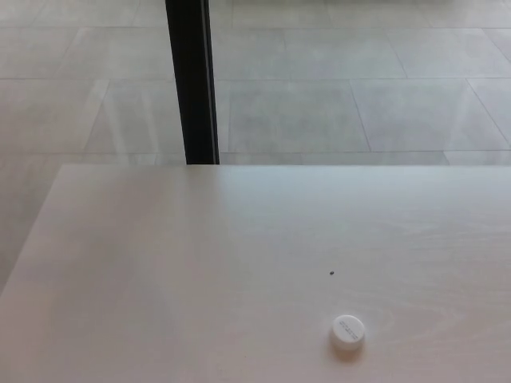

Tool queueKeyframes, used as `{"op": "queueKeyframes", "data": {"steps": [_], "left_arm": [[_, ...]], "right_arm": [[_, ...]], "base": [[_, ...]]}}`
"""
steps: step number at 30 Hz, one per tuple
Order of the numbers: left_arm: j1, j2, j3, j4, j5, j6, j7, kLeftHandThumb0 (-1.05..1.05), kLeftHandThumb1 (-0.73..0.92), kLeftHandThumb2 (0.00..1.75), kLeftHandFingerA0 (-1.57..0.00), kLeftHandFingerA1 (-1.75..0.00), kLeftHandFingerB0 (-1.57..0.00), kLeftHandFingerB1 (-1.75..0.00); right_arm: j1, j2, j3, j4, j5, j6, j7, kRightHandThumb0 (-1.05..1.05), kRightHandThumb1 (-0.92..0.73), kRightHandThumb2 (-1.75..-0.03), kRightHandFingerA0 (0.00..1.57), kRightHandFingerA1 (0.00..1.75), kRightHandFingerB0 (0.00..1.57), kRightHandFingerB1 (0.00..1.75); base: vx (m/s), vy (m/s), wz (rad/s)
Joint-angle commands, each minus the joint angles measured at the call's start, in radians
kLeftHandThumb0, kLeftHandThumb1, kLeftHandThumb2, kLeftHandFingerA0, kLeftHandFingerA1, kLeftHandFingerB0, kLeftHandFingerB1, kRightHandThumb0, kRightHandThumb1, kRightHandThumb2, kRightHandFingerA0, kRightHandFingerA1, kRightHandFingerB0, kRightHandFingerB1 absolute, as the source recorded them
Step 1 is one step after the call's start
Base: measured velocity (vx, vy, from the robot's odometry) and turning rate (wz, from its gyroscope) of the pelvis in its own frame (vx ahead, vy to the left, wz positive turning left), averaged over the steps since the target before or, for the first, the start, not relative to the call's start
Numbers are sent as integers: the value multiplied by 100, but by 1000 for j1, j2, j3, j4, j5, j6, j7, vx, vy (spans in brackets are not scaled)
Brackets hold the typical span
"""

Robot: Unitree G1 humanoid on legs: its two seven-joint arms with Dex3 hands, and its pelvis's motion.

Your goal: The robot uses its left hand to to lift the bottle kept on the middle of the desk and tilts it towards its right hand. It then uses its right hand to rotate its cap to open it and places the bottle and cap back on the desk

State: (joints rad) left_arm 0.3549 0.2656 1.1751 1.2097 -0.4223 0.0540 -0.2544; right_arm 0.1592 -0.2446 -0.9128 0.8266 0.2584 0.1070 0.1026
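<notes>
Where the desk (239, 239) nears the view's lower edge, a white cap (348, 331) lies flat — alone, with a tiny dark speck (331, 272), perhaps a mark, just beyond it. Neither hand shows, so their state cannot be told — nor does any bottle.

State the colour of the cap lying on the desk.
White, with small grey lettering on top; the cap shows clearly in the head view, the only view given.

No part of the robot's body shows.

The cap (348, 331) is small, round and white, with faint lettering on its top. It lies flat on the pale desk (200, 263), near the desk's front edge.
</notes>
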Motion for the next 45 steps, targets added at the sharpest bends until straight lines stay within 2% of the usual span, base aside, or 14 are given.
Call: {"op": "queueKeyframes", "data": {"steps": [1, 3, 5, 8, 9, 12, 13, 16, 24, 30, 33, 39, 43, 45], "left_arm": [[20, 21, -67, -1, -37, -60, 7, -39, 46, 110, -5, -56, 0, -51], [25, 22, -86, 0, -46, -67, 5, -85, 89, 67, -4, -56, -10, -42], [27, 28, -94, 8, -62, -63, 3, -39, 45, 108, -5, -56, 0, -51], [30, 31, -108, 7, -85, -63, -13, -83, 66, 108, -4, -52, -7, -51], [30, 32, -114, 10, -87, -67, -16, -85, 88, 66, -2, -55, -12, -42], [24, 37, -124, 14, -107, -65, -26, -83, 67, 112, 0, -48, -6, -45], [22, 39, -128, 17, -109, -65, -18, -85, 89, 67, -3, -51, -11, -41], [16, 41, -133, 26, -122, -69, -2, -84, 67, 108, -5, -53, -7, -48], [19, 38, -161, 28, -139, -83, 5, -83, 90, 67, -6, -53, -11, -39], [27, 40, -190, 32, -142, -85, -23, -39, 46, 110, -4, -55, 0, -51], [28, 43, -216, 30, -128, -94, -28, -87, 88, 67, -18, -59, -16, -46], [35, 48, -295, 36, -93, -118, -15, -79, 62, 106, -19, -62, -19, -56], [39, 57, -313, 40, -100, -110, -32, -80, 85, 65, -16, -59, -18, -47], [45, 55, -324, 38, -100, -117, -33, -80, 84, 65, -16, -59, -19, -47]], "right_arm": [[25, -41, 59, 47, 21, -29, 2, -27, -53, -103, 9, 53, 7, 50], [27, -47, 72, 54, 30, -34, 2, -48, -75, -62, 18, 35, 19, 28], [41, -46, 98, 43, 22, -58, 14, -49, -74, -63, 17, 34, 19, 28], [43, -52, 118, 54, 40, -70, 40, -30, -59, -108, 2, 51, 0, 47], [38, -53, 115, 69, 53, -79, 44, -30, -59, -107, 2, 51, 0, 47], [24, -64, 136, 95, 46, -89, 28, -51, -73, -62, 17, 33, 18, 27], [15, -71, 139, 121, 48, -103, 32, -52, -73, -62, 18, 35, 18, 27], [-4, -91, 153, 170, 47, -121, 32, -51, -73, -62, 17, 33, 17, 27], [-21, -108, 164, 208, 69, -132, 33, -51, -73, -63, 17, 35, 14, 27], [-3, -111, 185, 185, 71, -136, 38, -30, -61, -108, 1, 51, 0, 49], [3, -103, 177, 168, 92, -135, 41, -50, -75, -62, 12, 34, 8, 26], [-10, -122, 205, 199, 76, -118, 37, -29, -64, -109, 1, 50, 0, 49], [14, -105, 193, 130, 117, -73, 44, -28, -64, -109, 2, 52, 0, 49], [43, -88, 209, 60, 104, -50, 24, -45, -74, -63, 15, 36, 12, 27]], "base": [[0, 0, 0], [0, 0, 0], [0, 0, 0], [0, 0, 0], [0, 0, 0], [0, 0, 0], [0, 0, 0], [0, 0, 0], [0, 0, 0], [0, 0, 0], [0, 0, 0], [0, 0, 0], [0, 0, 0], [0, 0, 0]]}}
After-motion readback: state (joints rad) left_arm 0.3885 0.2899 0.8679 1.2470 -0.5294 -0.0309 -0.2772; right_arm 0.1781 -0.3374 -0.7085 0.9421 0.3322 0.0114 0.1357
